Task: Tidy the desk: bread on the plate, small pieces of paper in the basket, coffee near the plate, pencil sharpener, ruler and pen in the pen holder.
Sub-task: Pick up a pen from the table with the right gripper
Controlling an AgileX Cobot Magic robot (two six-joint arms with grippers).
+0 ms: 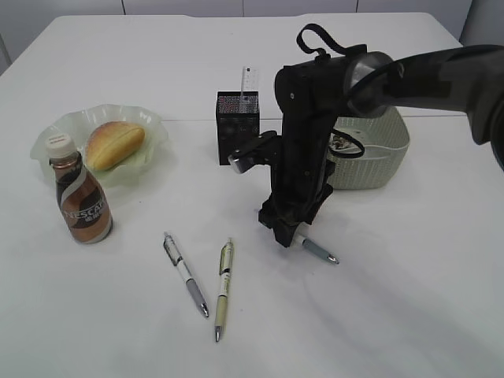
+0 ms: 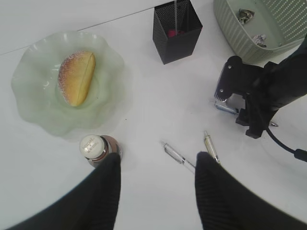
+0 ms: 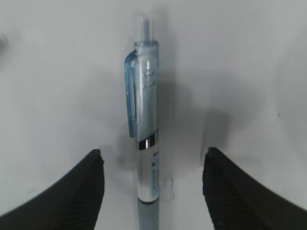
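My right gripper (image 1: 285,235) (image 3: 153,159) is down at the desk (image 1: 394,299), open, its fingers on either side of a light-blue pen (image 3: 146,139) (image 1: 318,250) without touching it. Two more pens (image 1: 186,275) (image 1: 223,289) lie to the left. My left gripper (image 2: 158,165) hangs open and empty high above them. The bread (image 1: 115,144) lies on the green plate (image 1: 49,140), with the coffee (image 1: 81,201) beside it. The ruler (image 1: 250,82) stands in the black pen holder (image 1: 238,130); something red (image 2: 172,33) lies inside. Paper bits (image 2: 246,14) are in the basket (image 1: 376,157). I cannot make out the pencil sharpener.
The right arm (image 1: 409,75) reaches in from the right, over the basket and close to the pen holder. The desk's front edge lies beyond the bottom of the exterior view.
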